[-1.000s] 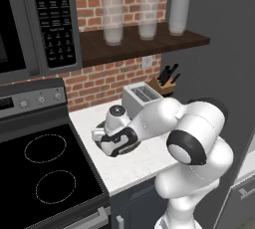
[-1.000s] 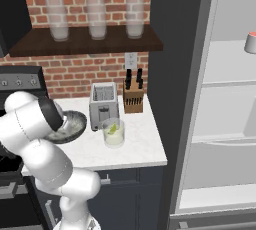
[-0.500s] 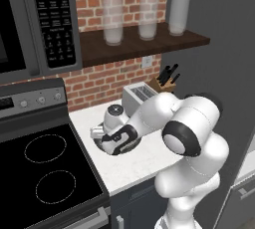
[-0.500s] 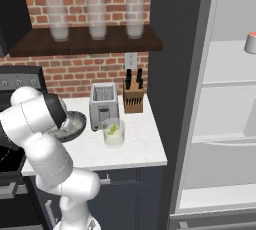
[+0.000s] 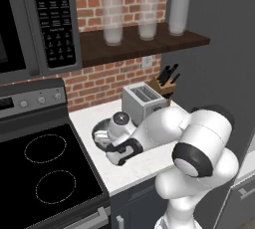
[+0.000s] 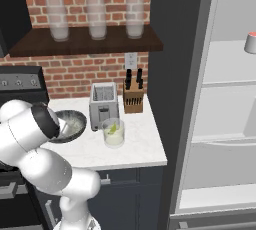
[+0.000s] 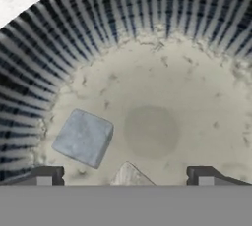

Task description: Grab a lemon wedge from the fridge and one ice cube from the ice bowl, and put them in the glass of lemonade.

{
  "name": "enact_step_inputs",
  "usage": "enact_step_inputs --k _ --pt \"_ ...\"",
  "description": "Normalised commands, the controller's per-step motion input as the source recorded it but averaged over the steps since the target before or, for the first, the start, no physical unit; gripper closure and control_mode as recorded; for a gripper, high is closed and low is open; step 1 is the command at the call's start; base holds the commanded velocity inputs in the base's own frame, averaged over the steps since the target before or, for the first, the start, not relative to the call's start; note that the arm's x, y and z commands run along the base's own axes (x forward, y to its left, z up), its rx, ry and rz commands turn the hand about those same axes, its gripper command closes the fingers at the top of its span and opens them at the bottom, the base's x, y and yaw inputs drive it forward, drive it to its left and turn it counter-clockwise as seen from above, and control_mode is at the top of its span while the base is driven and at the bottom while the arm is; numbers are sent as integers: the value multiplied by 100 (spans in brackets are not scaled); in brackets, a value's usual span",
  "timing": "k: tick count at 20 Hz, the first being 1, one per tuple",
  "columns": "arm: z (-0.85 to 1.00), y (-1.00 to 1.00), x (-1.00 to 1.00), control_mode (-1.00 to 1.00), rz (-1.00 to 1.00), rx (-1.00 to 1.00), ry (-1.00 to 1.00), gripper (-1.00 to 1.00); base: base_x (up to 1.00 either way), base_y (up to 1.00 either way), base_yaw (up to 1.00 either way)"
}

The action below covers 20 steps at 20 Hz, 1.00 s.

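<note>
A brick-backed kitchen, white counter (image 6: pixel 135 149) between stove and fridge (image 6: pixel 220 99). The ice bowl (image 7: pixel 64 58) sits at the counter's left end; a pale ice cube (image 7: pixel 83 137) lies on its floor. Shift the tool (image 7: pixel 123 175) left to straddle that cube, descend, then close. Its jaws stand wide, holding nothing. The glass of lemonade (image 6: pixel 113 133) waits just right.

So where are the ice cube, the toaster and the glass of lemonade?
ice cube (image 7: pixel 83 137), hand view, its flat top face.
toaster (image 6: pixel 103 105), right base view, its front wall.
glass of lemonade (image 6: pixel 114 135), right base view, its side wall.
</note>
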Motion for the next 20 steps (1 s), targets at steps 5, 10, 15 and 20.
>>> enact_step_inputs --k 5,10,15,20 --pt "0 4 11 -100 0 0 0 -100 0 0 0" --pt "-4 -2 -16 -100 0 0 0 -100 0 0 0" --pt "-9 -28 -57 -100 -4 3 0 -100 0 0 0" --pt "0 -3 -3 -100 0 0 0 -100 0 0 0"
